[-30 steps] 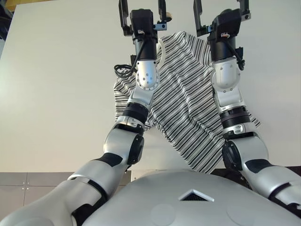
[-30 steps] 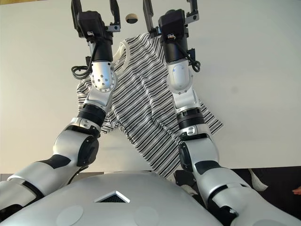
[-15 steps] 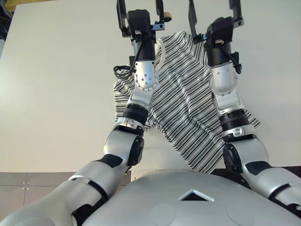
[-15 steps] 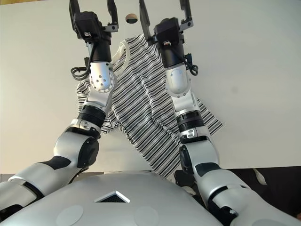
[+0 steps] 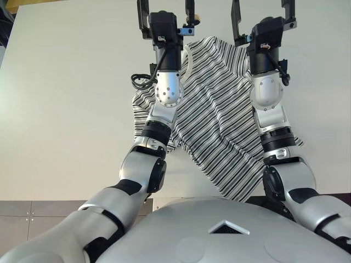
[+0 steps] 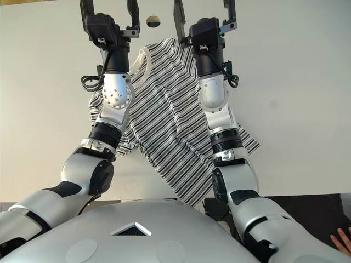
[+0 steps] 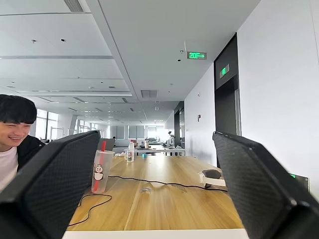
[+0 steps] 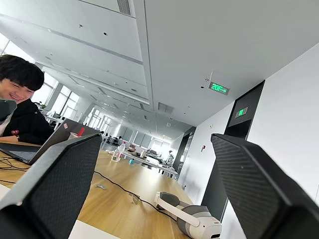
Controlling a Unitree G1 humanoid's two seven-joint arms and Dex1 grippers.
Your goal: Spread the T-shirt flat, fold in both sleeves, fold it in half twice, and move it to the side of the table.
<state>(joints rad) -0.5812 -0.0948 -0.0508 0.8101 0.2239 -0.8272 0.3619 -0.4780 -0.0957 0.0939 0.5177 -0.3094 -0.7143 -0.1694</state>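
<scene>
A black-and-white striped T-shirt (image 5: 214, 115) lies rumpled on the white table (image 5: 71, 98), its white collar toward the far edge and its hem hanging over the near edge. Both arms stretch out above it. My left gripper (image 5: 166, 7) is raised over the collar area, open, with nothing between its fingers. My right gripper (image 5: 262, 7) is raised over the far right shoulder of the shirt, open and empty too. In the wrist views both pairs of black fingers (image 7: 50, 179) (image 8: 50, 189) stand wide apart, pointing at the room beyond the table.
A small round tan object (image 6: 153, 21) lies on the table just beyond the collar. A black cable (image 5: 143, 81) loops beside my left forearm. Bare table spreads to the left and right of the shirt.
The right arm has swung slightly to the right and its gripper sits at much the same height in view. The left arm has hardly moved. The shirt lies as before.
</scene>
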